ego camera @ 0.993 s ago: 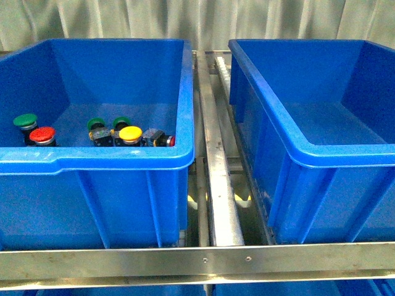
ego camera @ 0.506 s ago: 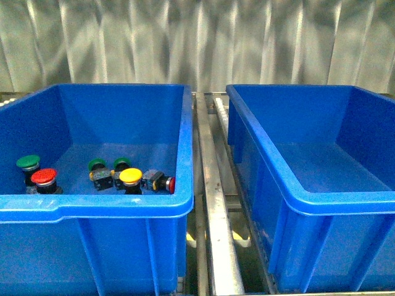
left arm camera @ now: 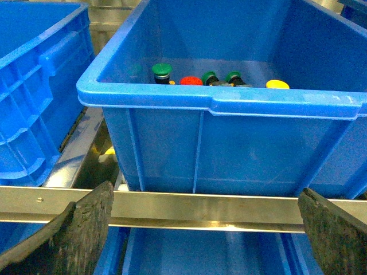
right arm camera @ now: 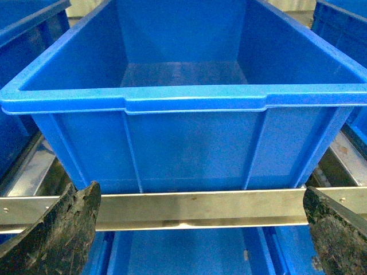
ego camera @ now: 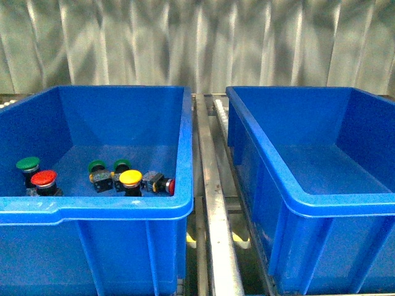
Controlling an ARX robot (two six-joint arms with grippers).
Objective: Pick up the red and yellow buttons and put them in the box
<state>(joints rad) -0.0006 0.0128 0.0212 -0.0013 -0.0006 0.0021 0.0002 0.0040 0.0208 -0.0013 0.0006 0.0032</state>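
Jaws of the left gripper [left arm camera: 205, 193] stand wide apart and hold nothing. It hangs low before the front wall of the left crate [left arm camera: 172, 100], below the rim. I judge it must first rise over that thick rim and then descend straight, because the walls are deep.

Inside, near the left wall, the red button [ego camera: 44, 178] stands upright just beside a green button [ego camera: 28, 163]. It has free space around, so it seems the easier first pick. Further right, the yellow button [ego camera: 130, 177] sits in a tight group with two green buttons [ego camera: 96, 165]. A second red button [ego camera: 170, 185] lies on its side close by. Here the fingers should close narrowly, so as not to catch a green one.

The caps are smooth, glossy domes and may slip. The dark blocky body under the cap probably gives flatter faces to grip.

Between the crates runs a dull metal rail [ego camera: 213, 203]. To its right is the box [ego camera: 321, 203], hard blue plastic with a rolled rim, and it is empty.

The right gripper [right arm camera: 198, 197] is also spread open, its pads rough and dark, low before the box.
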